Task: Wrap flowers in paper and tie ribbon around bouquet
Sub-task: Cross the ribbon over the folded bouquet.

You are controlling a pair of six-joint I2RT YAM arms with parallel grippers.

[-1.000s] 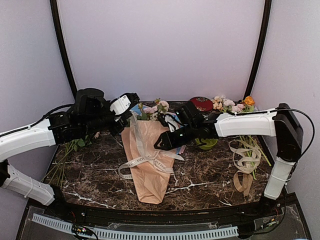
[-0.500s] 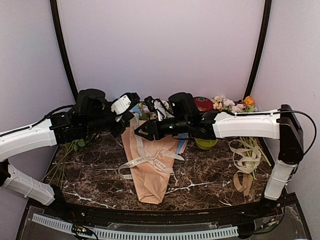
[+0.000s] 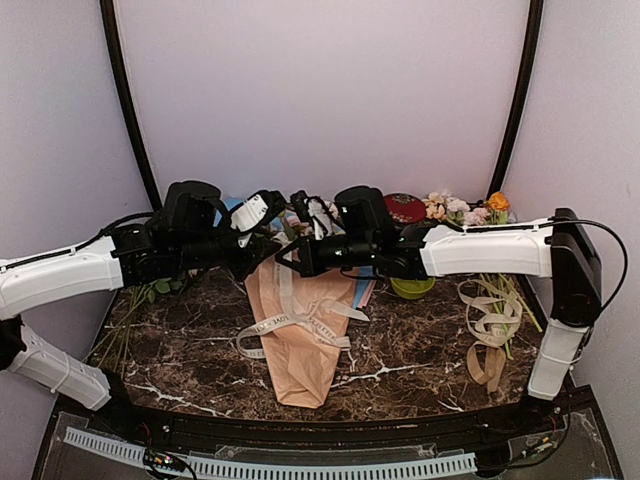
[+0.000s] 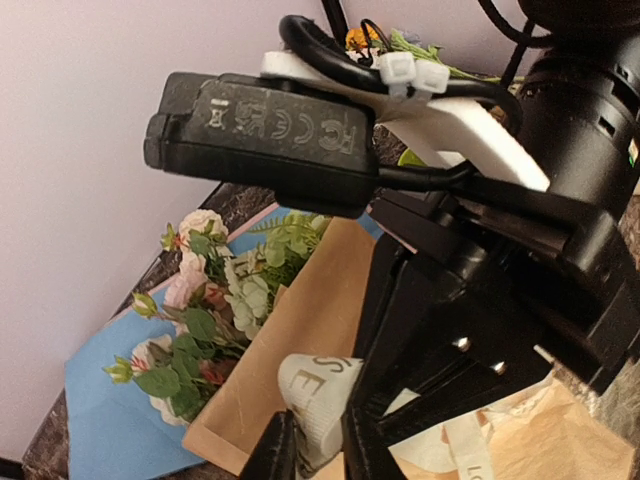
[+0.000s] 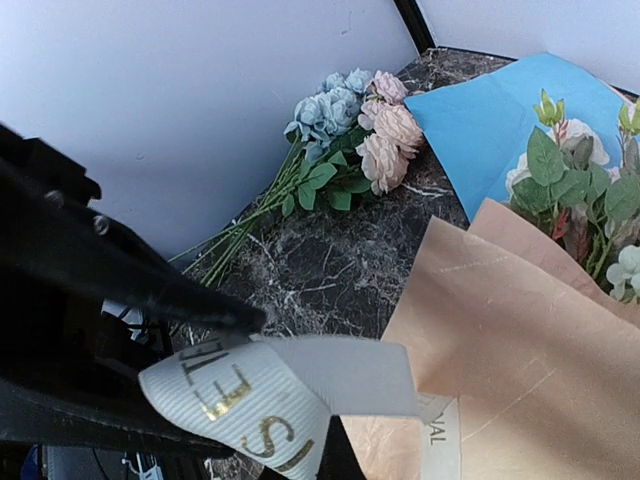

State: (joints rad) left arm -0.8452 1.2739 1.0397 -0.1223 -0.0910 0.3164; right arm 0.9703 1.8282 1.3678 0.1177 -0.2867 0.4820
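White right arm [image 3: 490,248] extended, hand [image 3: 283,258] pinching ribbon [image 5: 240,395]

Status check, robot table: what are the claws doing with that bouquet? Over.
Right claw shut on ribbon. Left claw slightly open around the ribbon loop. Bouquet wrapped, ribbon loose across it. Claws crowded tip to tip above its top.

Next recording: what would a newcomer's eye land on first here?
The bouquet, a tan paper cone with pink blooms, lies mid-table on the dark marble table, the cream ribbon looped across it. Over its open end the left gripper and right gripper meet tip to tip, a lettered ribbon loop between them.
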